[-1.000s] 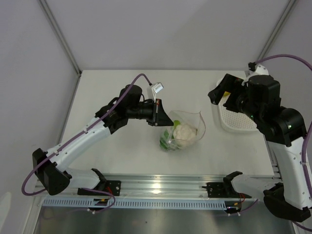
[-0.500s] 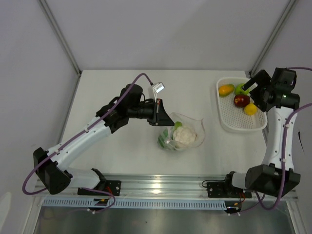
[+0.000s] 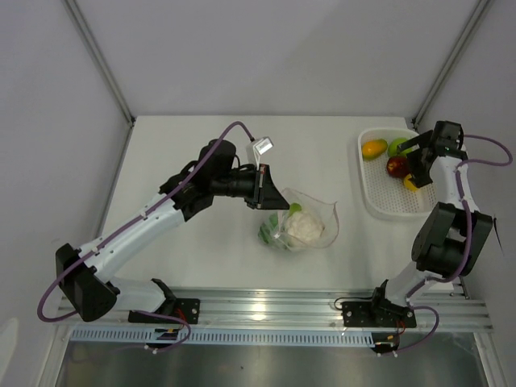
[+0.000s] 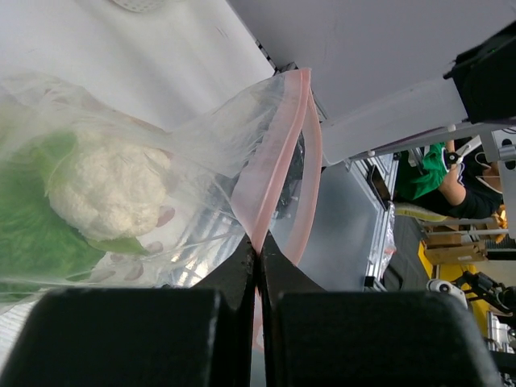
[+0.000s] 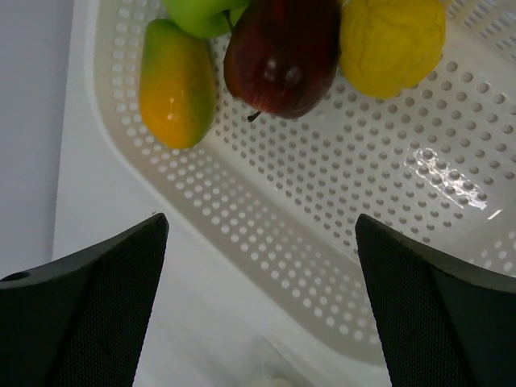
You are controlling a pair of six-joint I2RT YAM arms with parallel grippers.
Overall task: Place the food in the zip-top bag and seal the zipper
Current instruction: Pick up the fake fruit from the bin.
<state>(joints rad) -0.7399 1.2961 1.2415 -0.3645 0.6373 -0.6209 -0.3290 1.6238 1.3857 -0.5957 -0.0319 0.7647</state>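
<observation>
The clear zip-top bag lies mid-table, holding the white-green leafy cauliflower. My left gripper is shut on the bag's pink zipper strip and holds that mouth edge up; the cauliflower shows through the plastic in the left wrist view. My right gripper is open and empty, hovering over the white mesh basket. In the right wrist view the orange-yellow fruit, red apple, yellow fruit and green apple lie in the basket.
The basket sits at the table's right edge, near the right frame post. A rail runs along the near edge by the arm bases. The left arm stretches diagonally over the left half of the table.
My right arm has come down and to the right, over the basket, and its gripper now hangs above the fruit. The left gripper has kept its hold; the bag has settled slightly.
</observation>
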